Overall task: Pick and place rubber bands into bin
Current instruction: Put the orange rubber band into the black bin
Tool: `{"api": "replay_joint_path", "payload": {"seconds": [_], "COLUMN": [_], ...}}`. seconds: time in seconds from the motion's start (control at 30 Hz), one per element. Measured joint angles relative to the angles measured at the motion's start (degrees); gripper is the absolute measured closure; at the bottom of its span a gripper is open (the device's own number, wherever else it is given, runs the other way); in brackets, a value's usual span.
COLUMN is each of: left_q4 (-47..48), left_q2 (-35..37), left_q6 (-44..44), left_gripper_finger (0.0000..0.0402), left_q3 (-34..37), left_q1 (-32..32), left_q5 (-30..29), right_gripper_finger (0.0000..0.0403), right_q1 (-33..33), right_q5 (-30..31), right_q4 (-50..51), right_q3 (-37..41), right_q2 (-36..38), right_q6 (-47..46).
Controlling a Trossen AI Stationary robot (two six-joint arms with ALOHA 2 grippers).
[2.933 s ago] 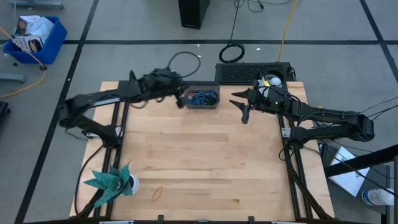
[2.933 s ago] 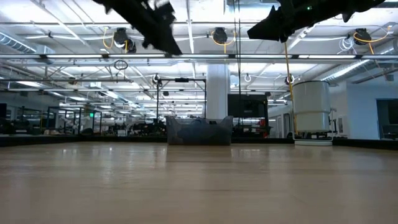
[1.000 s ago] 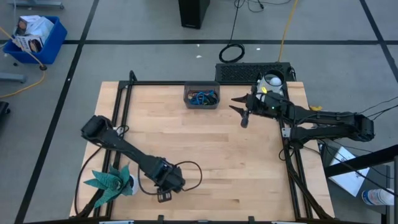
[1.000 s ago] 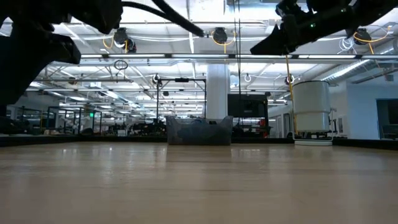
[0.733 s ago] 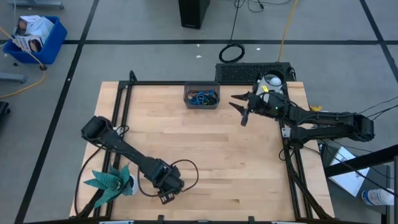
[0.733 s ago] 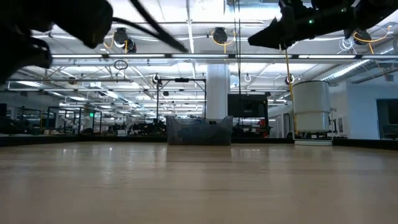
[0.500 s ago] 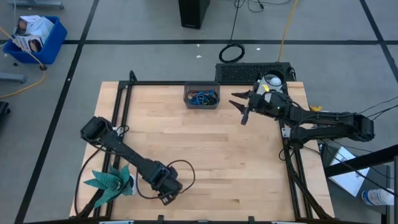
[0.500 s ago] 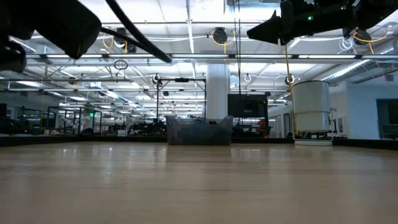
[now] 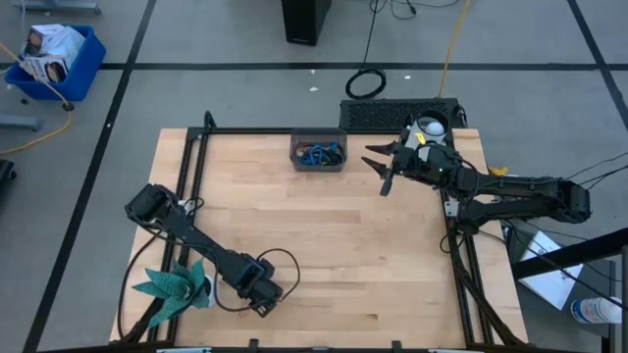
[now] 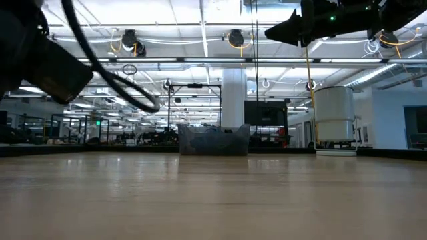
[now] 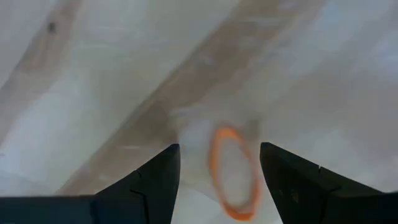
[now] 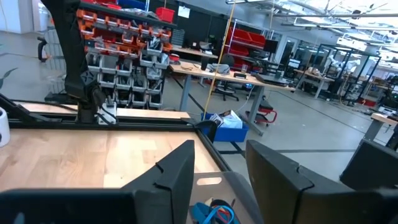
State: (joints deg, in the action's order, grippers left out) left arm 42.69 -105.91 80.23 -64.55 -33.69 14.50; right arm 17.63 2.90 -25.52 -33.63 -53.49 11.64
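One orange rubber band (image 11: pixel 233 174) lies flat on the wooden table near its near-left corner. My left gripper (image 11: pixel 219 147) hangs open just above it, pointing down, a finger on either side and not touching it. In the high view the left gripper (image 9: pixel 261 302) hides the band. The bin (image 9: pixel 318 154), a dark tray, stands at the far middle of the table with blue and orange rubber bands (image 9: pixel 320 153) inside. My right gripper (image 9: pixel 378 167) hovers open to the right of the bin, above the table, its fingers (image 12: pixel 180 168) empty.
A green paper plant in a white cup (image 9: pixel 177 282) stands at the near left corner, close to my left arm. A black cable loop (image 9: pixel 285 267) trails from the left wrist. A white cylinder (image 9: pixel 429 127) sits at the far right. Black rails (image 9: pixel 186 196) run along both table sides.
My left gripper has moved far toward the table's near-left corner and down, staying open.
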Motion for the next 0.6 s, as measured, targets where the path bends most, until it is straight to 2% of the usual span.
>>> {"api": "replay_joint_path", "payload": {"seconds": [0.6], "left_q4": [-2.84], "left_q2": [0.13], "left_q6": [-0.22], "left_gripper_finger": [0.0174], "left_q3": [1.59], "left_q1": [0.63], "left_q5": [0.39], "right_gripper_finger": [0.0261], "right_q1": [0.0], "right_q5": [0.0], "right_q4": [0.02], "right_q3": [0.0], "right_q2": [0.0], "right_q6": [4.13]}}
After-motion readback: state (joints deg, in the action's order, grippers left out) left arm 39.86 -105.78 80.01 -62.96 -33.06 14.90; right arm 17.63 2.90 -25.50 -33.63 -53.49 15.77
